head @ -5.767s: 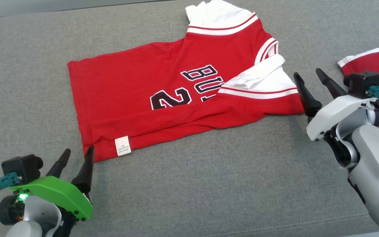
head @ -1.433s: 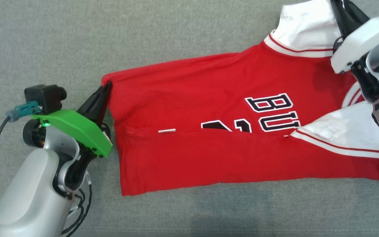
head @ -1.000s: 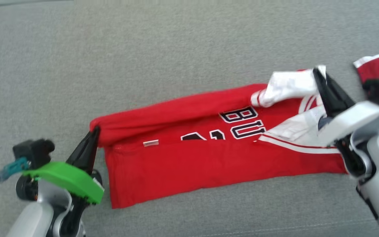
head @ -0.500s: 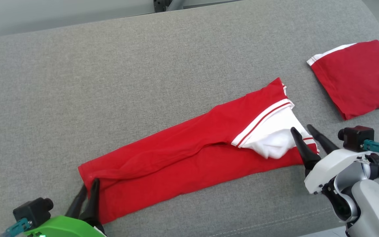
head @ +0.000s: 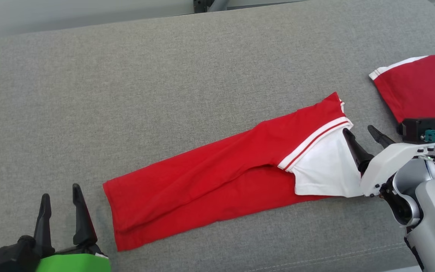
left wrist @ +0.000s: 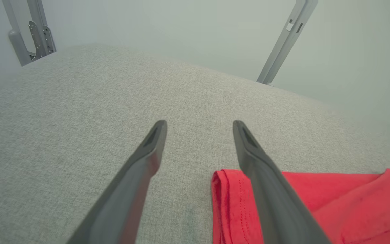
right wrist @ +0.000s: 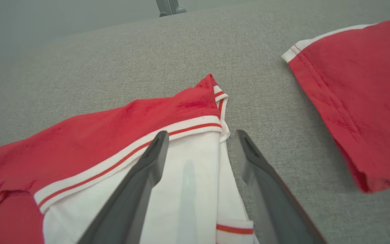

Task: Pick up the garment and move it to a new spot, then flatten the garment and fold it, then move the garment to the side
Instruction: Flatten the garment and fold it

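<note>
The garment (head: 210, 181) is a red jersey folded into a long narrow strip, lying at a slant across the grey cushion (head: 127, 94). Its white sleeve (head: 327, 172) lies on top at the right end. My left gripper (head: 60, 192) stands open at the lower left, just left of the hem end and apart from it. In the left wrist view the left gripper (left wrist: 199, 122) holds nothing, and the garment's hem corner (left wrist: 317, 196) lies beside its right finger. My right gripper (head: 358, 129) is open over the sleeve's edge. In the right wrist view the right gripper (right wrist: 201, 133) straddles the white sleeve (right wrist: 191, 176) without gripping it.
A second red garment (head: 421, 94), folded into a square with a white trim, lies at the far right (right wrist: 357, 101). The cushion's front seam (head: 315, 260) runs along the bottom. Metal frame legs (left wrist: 284, 44) stand behind the cushion's far edge.
Both grippers brought the far edge over toward me, then opened and let go. The garment now lies as a narrow strip. The left gripper drew back from the hem.
</note>
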